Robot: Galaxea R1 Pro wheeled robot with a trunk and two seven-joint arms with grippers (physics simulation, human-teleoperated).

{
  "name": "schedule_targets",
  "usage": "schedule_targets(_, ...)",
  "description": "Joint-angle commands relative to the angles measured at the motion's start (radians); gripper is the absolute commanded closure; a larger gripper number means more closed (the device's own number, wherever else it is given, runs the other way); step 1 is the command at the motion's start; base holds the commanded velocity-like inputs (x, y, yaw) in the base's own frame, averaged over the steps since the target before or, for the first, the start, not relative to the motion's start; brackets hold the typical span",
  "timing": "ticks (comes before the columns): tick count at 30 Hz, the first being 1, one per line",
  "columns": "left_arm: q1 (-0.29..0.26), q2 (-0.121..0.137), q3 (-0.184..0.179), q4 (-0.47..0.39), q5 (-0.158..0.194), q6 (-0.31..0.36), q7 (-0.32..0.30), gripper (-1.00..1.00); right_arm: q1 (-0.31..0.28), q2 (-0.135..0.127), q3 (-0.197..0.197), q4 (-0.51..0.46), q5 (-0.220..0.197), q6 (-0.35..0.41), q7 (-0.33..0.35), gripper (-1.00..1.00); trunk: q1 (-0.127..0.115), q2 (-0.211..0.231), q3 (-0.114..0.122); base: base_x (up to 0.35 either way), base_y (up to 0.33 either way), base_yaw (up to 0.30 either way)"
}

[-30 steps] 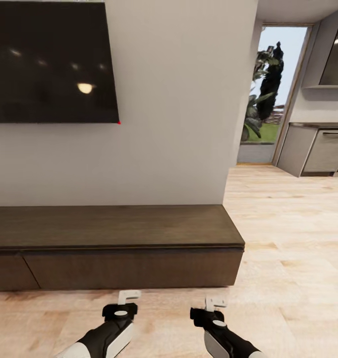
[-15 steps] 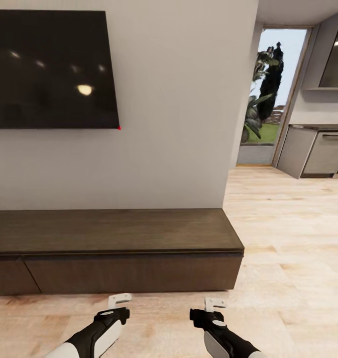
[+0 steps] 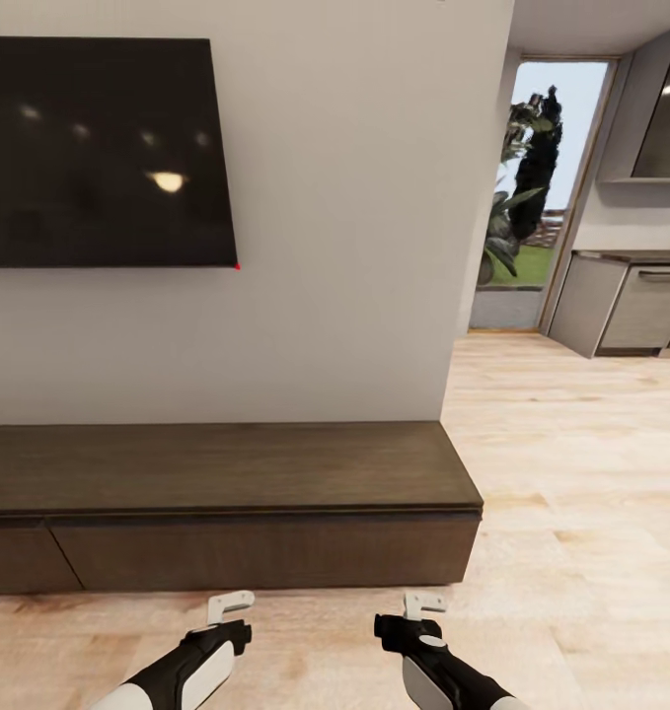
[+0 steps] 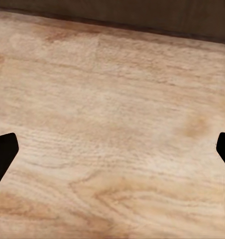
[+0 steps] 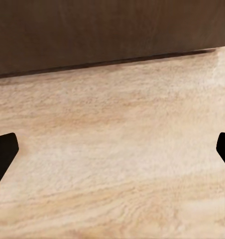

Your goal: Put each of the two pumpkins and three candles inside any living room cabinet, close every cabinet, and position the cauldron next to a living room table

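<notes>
The cabinet (image 3: 226, 468), a long low dark brown console, stands against the wall under a black TV, with its drawer fronts (image 3: 265, 550) flush and shut. My left gripper (image 3: 231, 602) and right gripper (image 3: 425, 602) hover low over the wood floor just in front of it. In the left wrist view the left gripper (image 4: 112, 152) is open, with bare floor between its fingertips (image 4: 3, 152). The right wrist view shows the right gripper (image 5: 112, 152) open as well, facing the cabinet's front (image 5: 107, 30). The pumpkins, candles, cauldron and table are out of view.
The TV (image 3: 98, 153) hangs on the white wall above the console. Past the wall's corner on the right, light wood floor (image 3: 571, 473) runs to a glass door (image 3: 532, 187) and grey kitchen units (image 3: 631, 306).
The whole view has shifted slightly, so the camera moved. My left gripper has drawn a little to the left and back. The right gripper has barely moved.
</notes>
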State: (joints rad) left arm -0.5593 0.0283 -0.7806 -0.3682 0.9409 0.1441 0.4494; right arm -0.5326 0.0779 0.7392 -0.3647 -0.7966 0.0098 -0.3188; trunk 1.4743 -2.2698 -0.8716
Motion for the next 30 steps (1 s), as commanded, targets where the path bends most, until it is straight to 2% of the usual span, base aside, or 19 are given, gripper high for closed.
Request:
schedule_targets(1,-0.001,0.001,-0.008,-0.002,0.005,0.005,0.004,-1.00,-0.001,0.000,0.009,-0.001,-0.007,0.006,-0.008,-1.00,-0.004,0.007,0.002,0.000,0.000,0.000)
schedule_targets(9,-0.001,0.001,-0.007,0.014,0.004,0.005,0.002,-1.00,-0.001,0.000,0.008,-0.002,-0.008,0.094,-0.008,-1.00,-0.035,0.063,0.027,0.000,0.000,0.000)
schedule_targets(15,-0.001,0.002,-0.006,0.015,0.004,0.005,0.001,-1.00,-0.001,0.000,0.007,-0.001,-0.007,0.107,-0.005,-1.00,-0.058,0.105,0.046,0.000,0.000,0.000)
schedule_targets(20,-0.001,0.001,-0.007,0.016,0.004,0.005,0.001,-1.00,-0.001,0.002,0.006,-0.002,-0.007,0.147,-0.004,-1.00,-0.077,0.140,0.062,0.000,0.000,0.000)
schedule_targets(30,-0.001,0.002,-0.006,0.031,0.004,0.005,0.000,-1.00,-0.001,0.001,0.006,-0.002,-0.007,0.154,-0.003,-1.00,-0.115,0.210,0.090,0.000,0.000,0.000)
